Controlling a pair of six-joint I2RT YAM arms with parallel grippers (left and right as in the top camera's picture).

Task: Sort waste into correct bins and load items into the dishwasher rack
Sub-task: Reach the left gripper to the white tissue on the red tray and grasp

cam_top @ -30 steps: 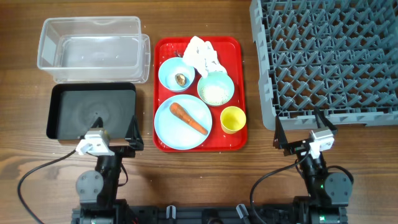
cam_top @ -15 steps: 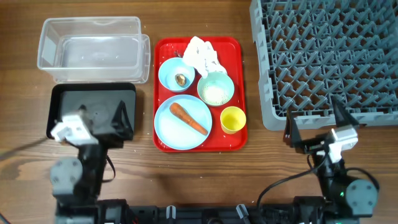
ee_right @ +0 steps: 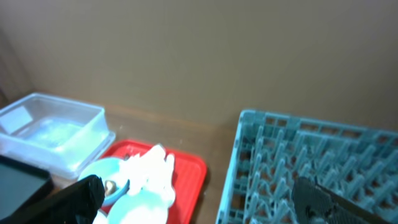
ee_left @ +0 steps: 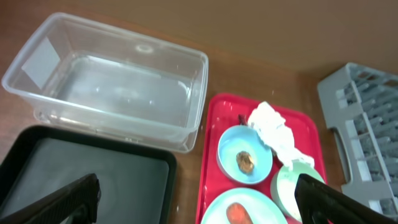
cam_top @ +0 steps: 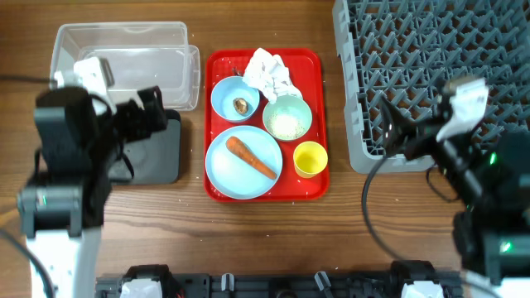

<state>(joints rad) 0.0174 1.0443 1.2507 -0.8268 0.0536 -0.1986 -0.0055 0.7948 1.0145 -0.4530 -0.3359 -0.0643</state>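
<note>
On the red tray a pale blue plate carries an orange carrot. One small bowl holds a brown lump, the other bowl holds rice. A yellow cup and a crumpled tissue are also on the tray. My left gripper hangs open and empty above the black tray, near the clear tub. My right gripper is open and empty over the front edge of the grey rack. The left wrist view shows the tub, the black tray and the tissue.
The left arm hides most of the black tray from overhead. The rack fills the right side, with a strip of bare wood between it and the red tray. The tub stands at the far left.
Both arms have lifted from the table's front edge and swung away from it, the left over the black tray, the right over the rack's front edge. Both grippers stay open.
</note>
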